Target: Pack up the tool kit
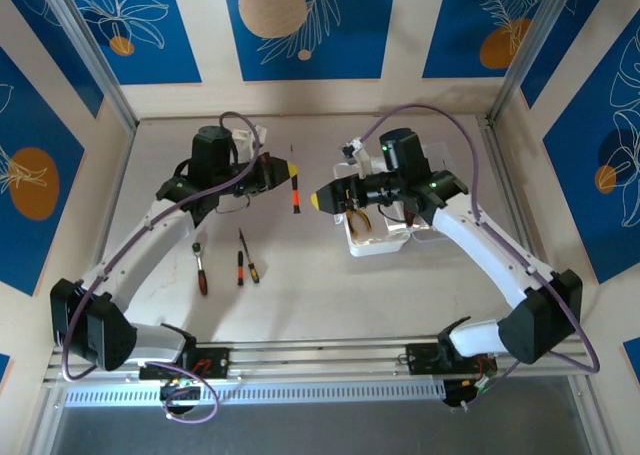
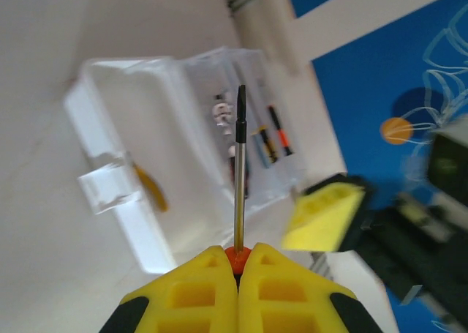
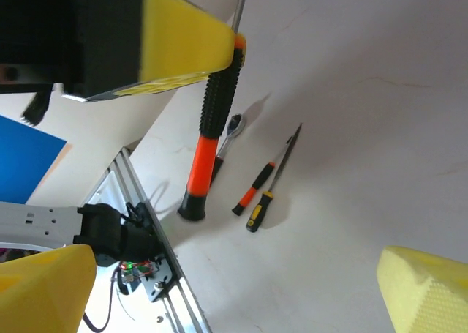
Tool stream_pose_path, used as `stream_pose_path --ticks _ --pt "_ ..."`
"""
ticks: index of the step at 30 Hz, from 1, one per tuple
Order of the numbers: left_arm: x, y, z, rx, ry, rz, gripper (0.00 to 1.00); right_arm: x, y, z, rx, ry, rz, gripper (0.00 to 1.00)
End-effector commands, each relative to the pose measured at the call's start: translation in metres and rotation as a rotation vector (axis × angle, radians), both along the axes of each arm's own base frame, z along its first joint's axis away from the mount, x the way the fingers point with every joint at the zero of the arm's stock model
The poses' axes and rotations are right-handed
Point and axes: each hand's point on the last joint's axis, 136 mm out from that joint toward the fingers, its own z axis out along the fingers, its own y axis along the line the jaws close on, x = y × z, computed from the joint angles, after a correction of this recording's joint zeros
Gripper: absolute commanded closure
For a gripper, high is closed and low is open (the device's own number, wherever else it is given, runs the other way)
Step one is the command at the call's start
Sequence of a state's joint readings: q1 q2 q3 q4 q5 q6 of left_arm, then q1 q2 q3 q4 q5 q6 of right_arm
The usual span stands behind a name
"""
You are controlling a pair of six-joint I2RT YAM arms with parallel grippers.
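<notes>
The translucent white tool kit case (image 1: 385, 237) lies open at mid-right, with yellow-handled pliers (image 1: 361, 220) inside. My left gripper (image 1: 289, 168) is shut on a big screwdriver with a black and orange handle (image 1: 296, 191), held above the table left of the case. In the left wrist view its yellow fingers (image 2: 208, 289) clamp the orange collar, and the shaft (image 2: 239, 172) points at the case (image 2: 139, 139). My right gripper (image 1: 322, 200) hovers open beside the case; its fingers (image 3: 44, 293) stand wide apart above bare table.
A metal ratchet (image 1: 200, 267) and two small screwdrivers, one orange-handled (image 1: 240, 266) and one yellow-handled (image 1: 251, 265), lie on the table at front left. They appear in the right wrist view as ratchet (image 3: 231, 128) and screwdrivers (image 3: 256, 185). Aluminium rail (image 1: 320, 353) runs along the near edge.
</notes>
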State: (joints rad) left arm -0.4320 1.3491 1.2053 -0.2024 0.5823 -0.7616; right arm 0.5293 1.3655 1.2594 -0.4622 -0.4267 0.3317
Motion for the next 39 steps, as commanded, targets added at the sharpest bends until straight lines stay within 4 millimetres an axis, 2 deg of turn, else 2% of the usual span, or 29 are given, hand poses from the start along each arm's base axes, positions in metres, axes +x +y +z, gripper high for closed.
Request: stream_pose_path --ticks 1,5,8,12,15,19,22,23,24,26,29,31,32,33,37,39 --pt "0.000 -0.016 0.018 -0.091 -0.027 -0.044 1.00 0.000 0.017 0.002 0.034 0.010 0.030 0.05" --pt "-0.004 -0.024 0.017 -0.094 -0.024 -0.063 1.00 0.004 0.027 0.004 0.047 -0.002 0.034 0.12" --pt "-0.007 -0.029 0.015 -0.099 -0.022 -0.071 1.00 0.008 0.033 0.006 0.058 -0.010 0.034 0.21" --pt "-0.008 -0.032 0.013 -0.100 -0.017 -0.076 1.00 0.010 0.038 0.008 0.073 -0.018 0.041 0.38" --pt "-0.009 -0.034 0.013 -0.109 -0.016 -0.081 1.00 0.010 0.041 0.008 0.073 -0.014 0.045 0.45" --pt "-0.008 -0.036 0.013 -0.115 -0.013 -0.090 1.00 0.010 0.043 0.008 0.076 -0.018 0.048 0.62" --pt "-0.008 -0.037 0.010 -0.111 -0.009 -0.094 1.00 0.010 0.042 0.008 0.068 -0.019 0.037 0.85" --pt "-0.008 -0.037 0.008 -0.108 -0.005 -0.092 0.99 0.011 0.040 0.008 0.062 -0.019 0.030 0.91" --pt "-0.008 -0.037 0.007 -0.106 -0.004 -0.092 0.92 0.010 0.038 0.008 0.054 -0.019 0.026 0.99" --pt "-0.009 -0.035 0.005 -0.085 -0.006 -0.092 0.79 0.011 0.033 0.007 0.034 -0.021 0.014 1.00" --pt "-0.006 -0.021 -0.003 0.019 -0.010 -0.058 0.42 0.011 0.016 0.005 -0.003 -0.026 -0.012 1.00" --pt "-0.002 0.002 -0.010 0.130 -0.014 -0.004 0.20 0.014 -0.003 0.002 -0.052 -0.035 -0.050 1.00" --pt "0.001 0.016 -0.014 0.191 -0.016 0.030 0.06 0.016 -0.016 -0.002 -0.083 -0.036 -0.076 1.00" --pt "0.003 0.030 -0.017 0.244 -0.018 0.061 0.00 0.019 -0.031 -0.004 -0.112 -0.035 -0.107 1.00" --pt "0.008 0.090 -0.037 0.461 0.013 0.173 0.00 0.036 -0.102 -0.016 -0.262 -0.027 -0.269 1.00" --pt "0.007 0.122 -0.052 0.604 0.039 0.229 0.00 0.047 -0.144 -0.026 -0.366 -0.016 -0.377 1.00"
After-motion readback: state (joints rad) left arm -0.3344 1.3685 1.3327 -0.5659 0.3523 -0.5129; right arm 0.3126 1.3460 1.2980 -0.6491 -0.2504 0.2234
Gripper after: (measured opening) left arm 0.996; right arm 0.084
